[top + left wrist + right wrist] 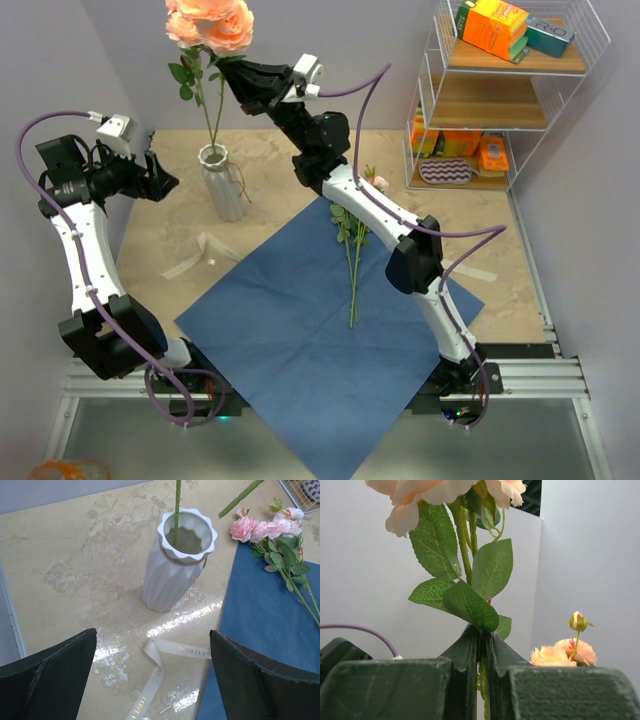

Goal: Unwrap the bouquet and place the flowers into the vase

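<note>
From the overhead camera, I had the right tool (228, 68) raised high and pinched tight on the flowers (212, 22), gripping the stem just under the blooms; the stem hung down from that tool, its lower end still in the air outside the vase (222, 182). The left tool (168, 184) stood wide open with nothing in it, the vase just off its tips. The blue paper (300, 330) lay spread on the surface (265, 165), below and behind the right tool, with loose stems (352, 250) on it; the ribbon (200, 255) lay near the vase's foot.

Through the left wrist camera, the vase stood upright straight ahead of the open fingers (50, 680), apart from them; one green stem entered its scalloped mouth off-centre; the ribbon ran between the tips and the vase; the loose stems lay ahead and to the right.

Through the right wrist camera, the fingers (465, 655) were pressed together on the stem, leaves just above them, blooms overhead; the vase was out of sight.

I judged the step in hand to be seating this stem; I could not tell how deep the one already in the vase sat. To do it well, I would bring the held stem's end over the vase's mouth, then lower straight along the stem's line, with no sideways drag, since so narrow a vase would likely tip; close the left tool around its body first; release only once the stem bottoms out.
</note>
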{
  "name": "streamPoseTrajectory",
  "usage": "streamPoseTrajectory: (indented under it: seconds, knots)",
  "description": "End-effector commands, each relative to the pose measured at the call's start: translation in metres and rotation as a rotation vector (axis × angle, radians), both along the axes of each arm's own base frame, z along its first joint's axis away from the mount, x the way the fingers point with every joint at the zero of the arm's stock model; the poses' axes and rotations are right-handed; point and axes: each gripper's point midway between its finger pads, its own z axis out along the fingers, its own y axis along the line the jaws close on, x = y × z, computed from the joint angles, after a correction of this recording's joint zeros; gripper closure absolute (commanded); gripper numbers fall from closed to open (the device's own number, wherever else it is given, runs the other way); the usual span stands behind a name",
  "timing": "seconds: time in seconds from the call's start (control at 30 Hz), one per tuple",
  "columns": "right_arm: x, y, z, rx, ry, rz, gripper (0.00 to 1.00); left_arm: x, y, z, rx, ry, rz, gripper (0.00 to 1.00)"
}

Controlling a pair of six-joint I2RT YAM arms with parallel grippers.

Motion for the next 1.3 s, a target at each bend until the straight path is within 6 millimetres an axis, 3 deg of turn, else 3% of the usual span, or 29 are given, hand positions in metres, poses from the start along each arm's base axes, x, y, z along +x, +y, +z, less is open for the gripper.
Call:
streamPoseTrajectory:
  seconds: [0.0, 0.53, 0.8, 1.0, 1.03, 1.13, 1.2, 1.23, 1.27]
  knots:
    - [-0.033, -0.03, 0.053, 0.096, -0.092, 0.004, 1.0, -0.001, 0.001, 0.008, 0.013, -0.044, -0.011, 0.01]
    - [0.008, 0.003, -0.01, 0.028, 0.002, -0.018, 1.0, 0.0, -0.001, 0.014, 0.008, -0.056, -0.02, 0.01]
    - [0.029, 0.03, -0.07, -0.077, 0.116, -0.003, 1.0, 0.001, -0.006, 0.016, -0.026, -0.068, -0.033, 0.01]
    - [0.039, 0.055, -0.101, -0.16, 0.225, -0.008, 1.0, -0.001, -0.007, 0.019, -0.03, -0.071, -0.033, 0.01]
    - [0.042, 0.058, -0.105, -0.178, 0.246, -0.019, 0.78, -0.001, -0.007, 0.02, -0.026, -0.076, -0.034, 0.01]
    - [0.045, 0.066, -0.115, -0.257, 0.308, -0.074, 0.64, -0.003, -0.009, 0.023, -0.025, -0.081, -0.035, 0.01]
    - [0.048, 0.069, -0.132, -0.324, 0.366, -0.103, 0.03, -0.005, -0.011, 0.025, -0.025, -0.086, -0.039, 0.01]
    - [0.044, 0.062, -0.119, -0.319, 0.369, -0.111, 0.01, -0.006, -0.011, 0.025, -0.027, -0.088, -0.039, 0.01]
    - [0.042, 0.059, -0.119, -0.333, 0.381, -0.115, 0.01, -0.007, -0.013, 0.028, -0.031, -0.091, -0.045, 0.01]
